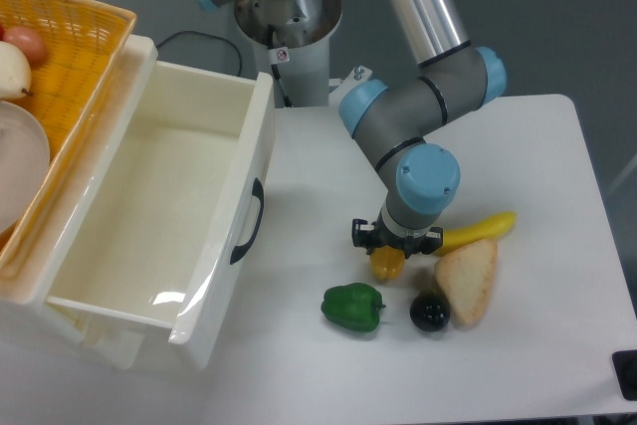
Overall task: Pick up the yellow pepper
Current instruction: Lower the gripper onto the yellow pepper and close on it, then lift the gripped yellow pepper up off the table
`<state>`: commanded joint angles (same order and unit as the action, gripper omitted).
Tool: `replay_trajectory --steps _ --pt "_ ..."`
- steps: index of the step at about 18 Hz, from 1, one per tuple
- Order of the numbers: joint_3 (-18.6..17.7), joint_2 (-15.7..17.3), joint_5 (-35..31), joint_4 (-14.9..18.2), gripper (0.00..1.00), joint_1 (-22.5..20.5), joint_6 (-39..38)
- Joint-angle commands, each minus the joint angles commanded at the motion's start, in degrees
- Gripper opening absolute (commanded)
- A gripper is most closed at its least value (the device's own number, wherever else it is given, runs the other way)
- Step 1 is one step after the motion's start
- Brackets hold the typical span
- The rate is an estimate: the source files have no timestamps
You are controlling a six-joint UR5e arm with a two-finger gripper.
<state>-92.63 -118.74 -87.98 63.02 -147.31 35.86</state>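
The small glossy yellow-orange bell pepper (388, 264) sits on the white table (537, 196), just under the black two-finger claw (396, 243) of the arm. The claw stands over the pepper's top with a finger at each side, but whether it is clenched on it or only around it — this I cannot tell. Only the lower part of the pepper shows, so its long axis and the way its stem points stay hidden; it seems upright.

There is one of each thing near it: one dark green bell pepper (353, 307) in front to the left, one small round black fruit (430, 312) in front to the right, one piece of pale bread (466, 279) just beside it on the right, and one long curved yellow banana (480, 231) behind the bread. One open white plastic drawer (159, 211) stands at the left, and one yellow woven basket (70, 57) behind it.
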Motion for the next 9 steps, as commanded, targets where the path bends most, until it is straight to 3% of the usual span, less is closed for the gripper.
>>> replay_trajectory --steps 6,9 --pt "2.54 1.31 0.18 0.70 0.04 0.52 0.70" --pt "3.07 3.77 0.26 1.23 0.04 1.67 7.89"
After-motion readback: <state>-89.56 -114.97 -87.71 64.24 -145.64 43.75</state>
